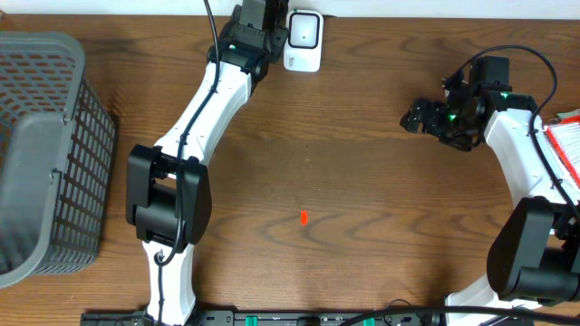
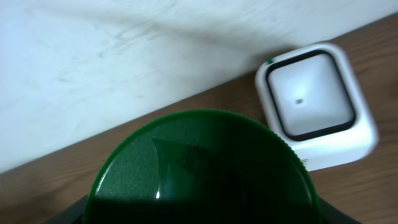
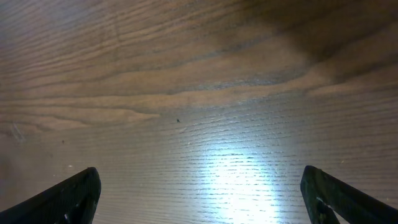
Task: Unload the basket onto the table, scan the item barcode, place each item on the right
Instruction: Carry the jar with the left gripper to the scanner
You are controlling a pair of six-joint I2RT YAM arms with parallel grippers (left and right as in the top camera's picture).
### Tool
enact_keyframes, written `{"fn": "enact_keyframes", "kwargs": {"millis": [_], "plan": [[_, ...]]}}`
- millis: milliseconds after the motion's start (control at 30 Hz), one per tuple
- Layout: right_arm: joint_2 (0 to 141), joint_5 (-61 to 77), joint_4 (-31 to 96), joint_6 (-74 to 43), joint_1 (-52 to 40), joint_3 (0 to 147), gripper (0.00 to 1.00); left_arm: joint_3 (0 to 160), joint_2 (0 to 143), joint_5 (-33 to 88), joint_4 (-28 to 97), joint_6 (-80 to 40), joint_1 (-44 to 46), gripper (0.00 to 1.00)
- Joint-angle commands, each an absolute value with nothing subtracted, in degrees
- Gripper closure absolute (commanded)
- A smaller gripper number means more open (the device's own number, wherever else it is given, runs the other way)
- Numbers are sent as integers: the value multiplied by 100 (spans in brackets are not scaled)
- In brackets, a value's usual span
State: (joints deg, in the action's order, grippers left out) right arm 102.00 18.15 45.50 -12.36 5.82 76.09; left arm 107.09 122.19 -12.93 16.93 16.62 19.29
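Wood grain runs in long wavy bands across the brown table (image 1: pixel 362 172), glossy enough to throw back a pale patch of light in the right wrist view. At the far edge the scanner (image 2: pixel 311 93) stands against a scuffed white wall (image 2: pixel 93 56). It is a smooth white plastic block with rounded corners, its square pale window set in a black frame. The left gripper (image 1: pixel 261 18), reached out on a long white arm, holds the green-lidded item (image 2: pixel 199 168) just beside the scanner, on its left. Only the lid shows: a dark green disc with a finely stippled top, a ribbed rim and a soft sheen. The jaws stand part-way apart, closed on the item, with only dark slivers of them at the lower corners of the left wrist view. The right gripper (image 3: pixel 200 186) hovers above bare wood well to the right, its jaws spread wide with nothing between them. Its matte black fingers (image 3: pixel 68 199) taper to blunt tips. A grey plastic basket (image 1: pixel 54 118) of open square mesh sits at the table's left edge. A small red mark (image 1: pixel 304 216) lies near the table's middle, and a flat red and white packet (image 1: pixel 566 140) is cut off at the right edge
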Motion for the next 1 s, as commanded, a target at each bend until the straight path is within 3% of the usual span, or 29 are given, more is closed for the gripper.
{"fn": "enact_keyframes", "kwargs": {"millis": [0,167,967], "plan": [[10228,1780,4515,-1149,613,7596,1,10943,12315,-1772,1656,2123,1931,59],[10230,1780,4445,-1149,613,7596,1,10943,12352,-1911,1522,2139,1986,80],[10230,1780,4453,-1149,607,7596,1,10943,12436,-1848,696,2137,2270,73]]}}
